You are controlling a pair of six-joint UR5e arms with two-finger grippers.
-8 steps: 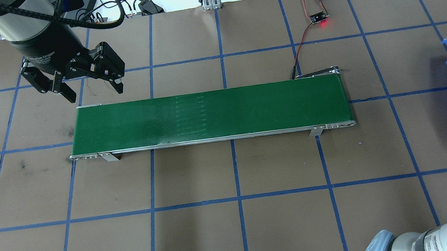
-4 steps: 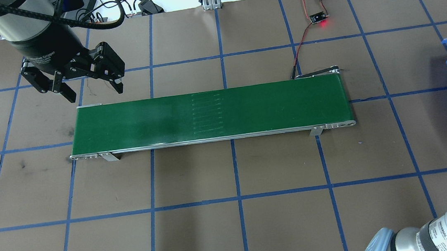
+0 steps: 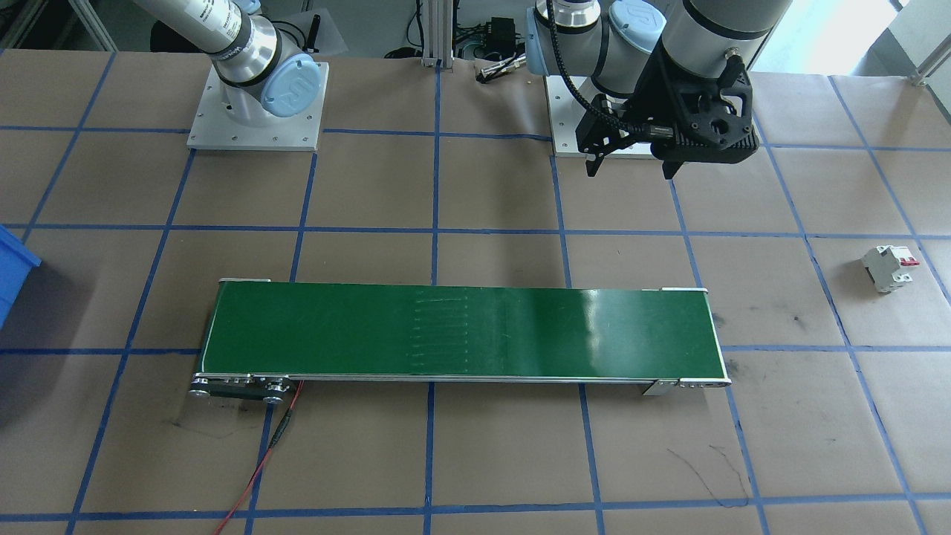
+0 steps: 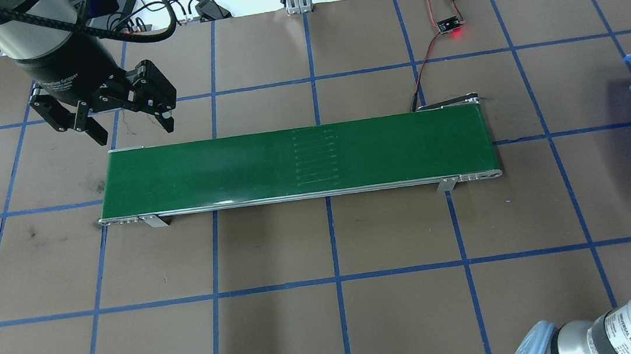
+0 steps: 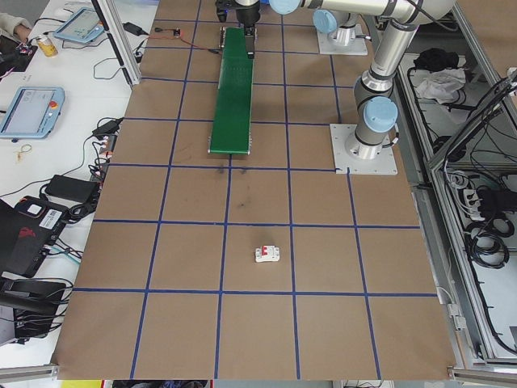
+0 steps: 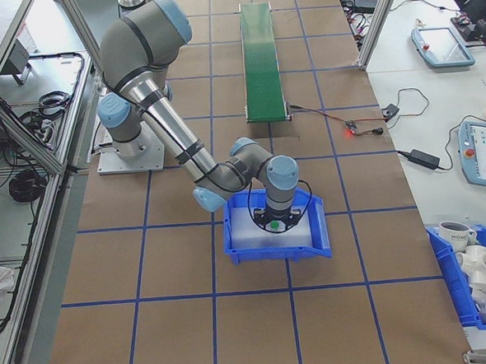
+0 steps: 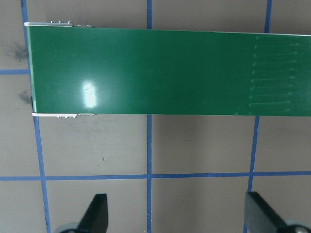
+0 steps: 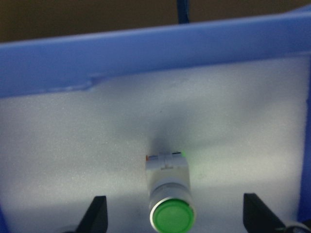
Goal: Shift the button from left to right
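Note:
The button [image 8: 169,194] stands upright on the white foam inside the blue bin [image 8: 146,53], with its green cap towards the camera. My right gripper [image 8: 176,216] hangs open just above it, one finger [image 8: 96,213] on each side and neither touching it. My left gripper [image 4: 123,125] is open and holds nothing. It hovers over the table just behind the left end of the green conveyor belt [image 4: 296,161]. In the left wrist view its fingertips [image 7: 97,213] stand wide apart over bare table.
A white circuit breaker with red levers [image 3: 888,267] sits on the table beyond the belt's left end. The blue bin [image 6: 275,238] stands past the belt's right end. A small board with a red light [image 4: 450,25] and its wires lie behind the belt.
The seam marks on the belt have travelled to the right. The right arm's forearm shifted a little at the frame's lower right corner. The left gripper has stayed put.

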